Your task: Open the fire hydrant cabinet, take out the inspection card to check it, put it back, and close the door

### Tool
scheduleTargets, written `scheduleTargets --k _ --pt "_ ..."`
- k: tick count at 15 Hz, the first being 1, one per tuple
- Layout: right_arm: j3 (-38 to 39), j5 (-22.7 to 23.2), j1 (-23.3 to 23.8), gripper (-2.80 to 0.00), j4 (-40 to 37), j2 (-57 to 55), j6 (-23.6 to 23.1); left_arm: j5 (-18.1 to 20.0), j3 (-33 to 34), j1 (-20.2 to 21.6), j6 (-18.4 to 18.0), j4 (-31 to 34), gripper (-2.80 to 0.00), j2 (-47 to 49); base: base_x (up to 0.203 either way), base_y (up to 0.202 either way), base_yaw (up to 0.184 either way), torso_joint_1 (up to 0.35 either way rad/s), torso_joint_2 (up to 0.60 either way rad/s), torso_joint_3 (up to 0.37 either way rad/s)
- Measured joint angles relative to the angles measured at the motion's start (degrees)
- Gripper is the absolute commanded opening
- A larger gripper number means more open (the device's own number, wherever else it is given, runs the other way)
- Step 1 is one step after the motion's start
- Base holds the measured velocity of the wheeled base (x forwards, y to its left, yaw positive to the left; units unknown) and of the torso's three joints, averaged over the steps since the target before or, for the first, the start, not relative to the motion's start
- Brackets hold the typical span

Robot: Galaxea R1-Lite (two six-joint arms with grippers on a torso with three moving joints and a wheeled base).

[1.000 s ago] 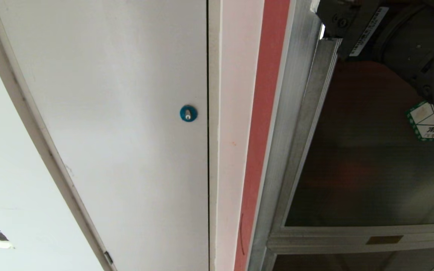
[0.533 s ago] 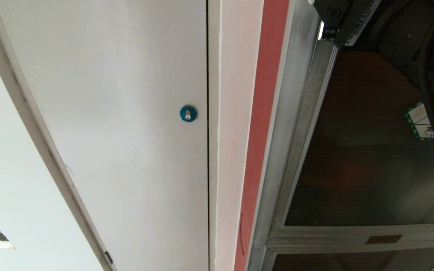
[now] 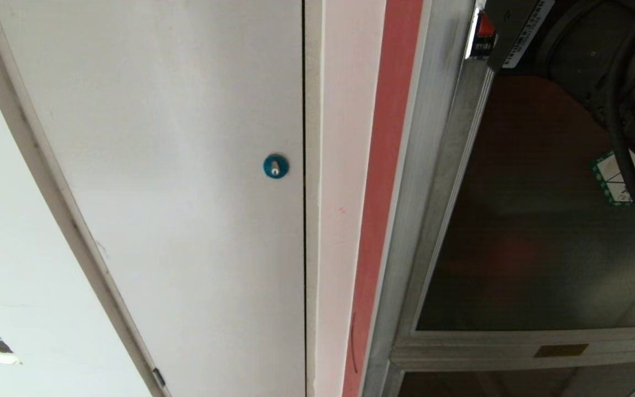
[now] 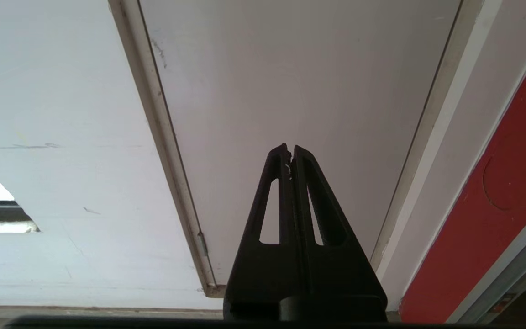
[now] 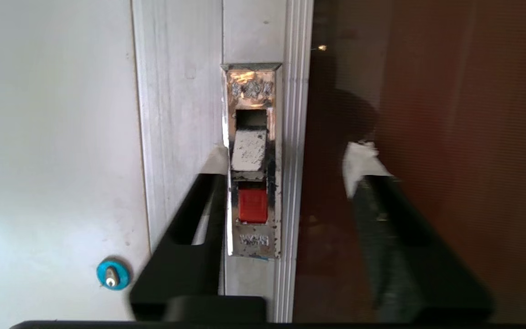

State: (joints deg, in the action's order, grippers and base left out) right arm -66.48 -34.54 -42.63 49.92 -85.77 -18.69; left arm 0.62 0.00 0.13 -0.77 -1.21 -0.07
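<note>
1. Straddling the chrome latch plate with its small red catch (image 5: 252,205), the right tool (image 5: 290,157) stands spread, one finger on the silver frame, the other over the dark glass, gripping nothing.
2. Set in the tall silver aluminium-framed fire hydrant cabinet (image 3: 433,165), the dark tinted glass door (image 3: 538,231) looks closed, stiff and probably heavy; glass is fragile and slick.
3. Holding is best at the metal latch, not the pane.
4. Parked by the white-grey panel, the left tool (image 4: 290,151) is pressed together.
</note>
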Motion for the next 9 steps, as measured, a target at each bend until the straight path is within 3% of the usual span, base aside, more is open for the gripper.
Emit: scheduleTargets --k 9 --pt "0.13 -0.07 -0.97 -2.80 -0.06 0.00 -0.07 -0.02 0.00 0.00 -0.03 0.00 -2.80 0.00 0.000 0.000 0.000 0.000 0.00 0.000"
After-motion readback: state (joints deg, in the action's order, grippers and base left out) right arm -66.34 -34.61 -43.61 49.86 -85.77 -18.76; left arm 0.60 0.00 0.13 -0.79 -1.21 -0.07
